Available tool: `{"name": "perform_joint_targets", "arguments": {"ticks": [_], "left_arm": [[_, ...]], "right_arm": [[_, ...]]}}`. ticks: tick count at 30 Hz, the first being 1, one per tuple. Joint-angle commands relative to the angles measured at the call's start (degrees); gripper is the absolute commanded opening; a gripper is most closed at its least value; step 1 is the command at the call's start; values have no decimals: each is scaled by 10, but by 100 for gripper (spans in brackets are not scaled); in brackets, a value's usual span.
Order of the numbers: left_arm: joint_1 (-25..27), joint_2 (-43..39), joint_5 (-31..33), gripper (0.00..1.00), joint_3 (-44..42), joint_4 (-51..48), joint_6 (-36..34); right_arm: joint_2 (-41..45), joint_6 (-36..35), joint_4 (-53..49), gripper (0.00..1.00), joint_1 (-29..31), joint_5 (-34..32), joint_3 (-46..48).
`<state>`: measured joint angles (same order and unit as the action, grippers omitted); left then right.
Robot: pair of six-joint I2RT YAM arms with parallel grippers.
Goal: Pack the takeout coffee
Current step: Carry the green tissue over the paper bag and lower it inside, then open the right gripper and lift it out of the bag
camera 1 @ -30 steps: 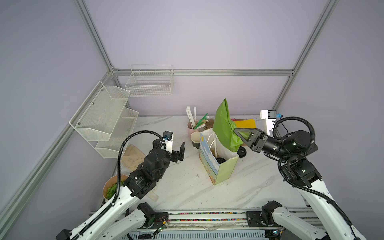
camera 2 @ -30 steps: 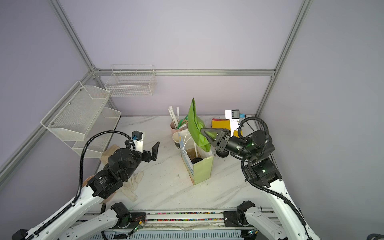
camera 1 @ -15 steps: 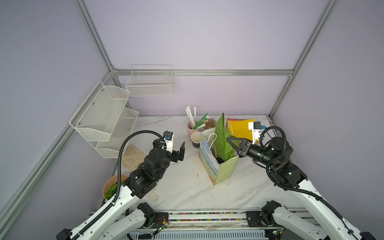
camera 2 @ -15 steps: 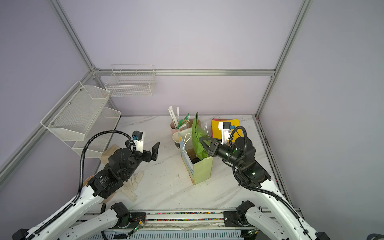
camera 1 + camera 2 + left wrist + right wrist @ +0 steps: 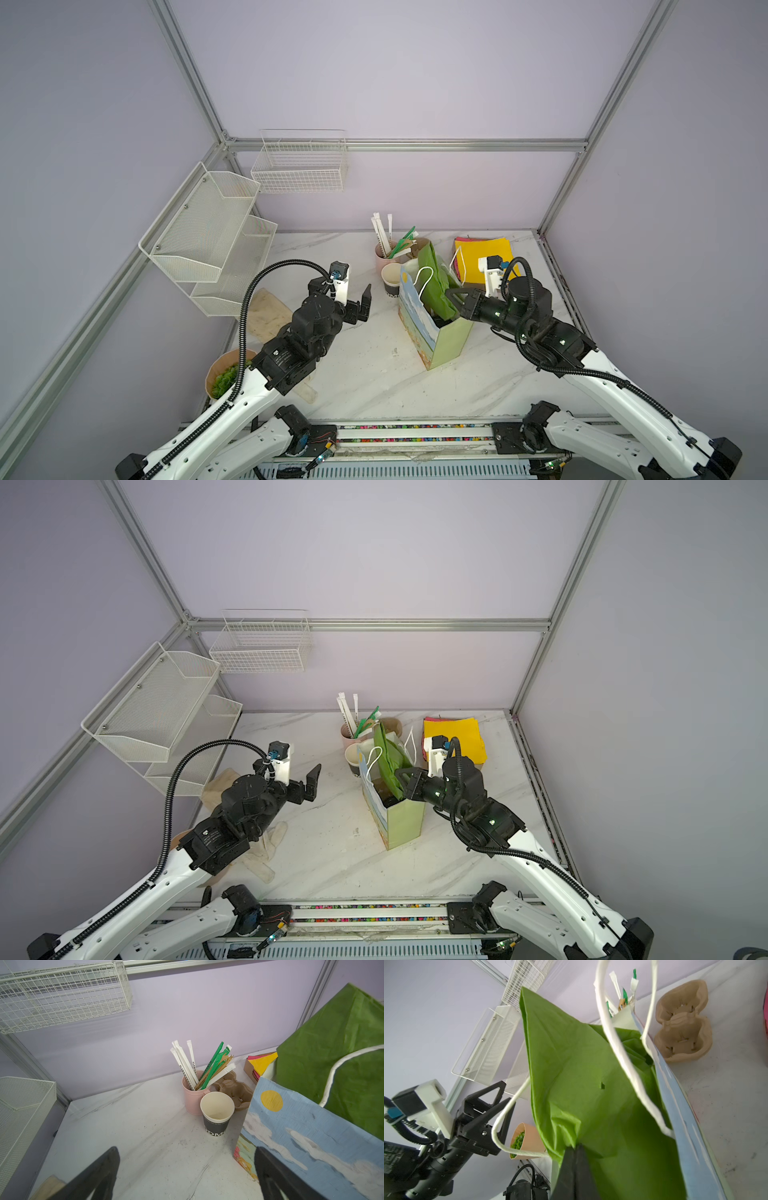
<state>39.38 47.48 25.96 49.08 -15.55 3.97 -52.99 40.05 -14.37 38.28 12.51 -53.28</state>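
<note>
A paper gift bag point(image 5: 449, 340) point(image 5: 405, 820) point(image 5: 301, 1126) with white cord handles stands upright mid-table. Green tissue paper point(image 5: 434, 282) point(image 5: 388, 762) point(image 5: 581, 1074) sticks up out of its mouth. My right gripper point(image 5: 451, 297) point(image 5: 400, 776) point(image 5: 575, 1151) is shut on the tissue's right edge at the bag's right rim. A black patch point(image 5: 440, 320) shows deep in the bag under the tissue; I cannot tell whether it is the takeout coffee. My left gripper point(image 5: 355, 297) point(image 5: 301, 781) point(image 5: 187, 1153) hovers open and empty left of the bag.
A lidless black cup point(image 5: 392, 280) point(image 5: 217, 1115) and a pink cup of straws point(image 5: 384, 249) point(image 5: 192, 1093) stand behind the bag. A cardboard cup carrier point(image 5: 683, 1022), yellow napkins point(image 5: 482, 253), a bowl of greens point(image 5: 224, 374) and wall-mounted wire shelves point(image 5: 208, 241) ring the table.
My right gripper has come down and drawn back with the green tissue, bringing it from high above the bag into the bag's mouth. The left arm has stayed still.
</note>
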Motion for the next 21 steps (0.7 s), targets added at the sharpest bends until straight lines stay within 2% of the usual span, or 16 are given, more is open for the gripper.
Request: {"name": "perform_joint_targets", "arguments": {"ticks": [1,8,15,21], "left_arm": [[-4,1,0,100,-11,11,7],[-5,1,3,100,-12,9,6],[-5,1,2,100,-12,9,6],[-5,-1,2,100,-11,10,5]], "right_arm": [[-1,-20,-47,0,10,-56,-29],[-25,-55,-84,0,12,-58,-73],[-35,-71,-96,28,12,-53,-120],[-48,-74,-86,36,12,-42,-129]]}}
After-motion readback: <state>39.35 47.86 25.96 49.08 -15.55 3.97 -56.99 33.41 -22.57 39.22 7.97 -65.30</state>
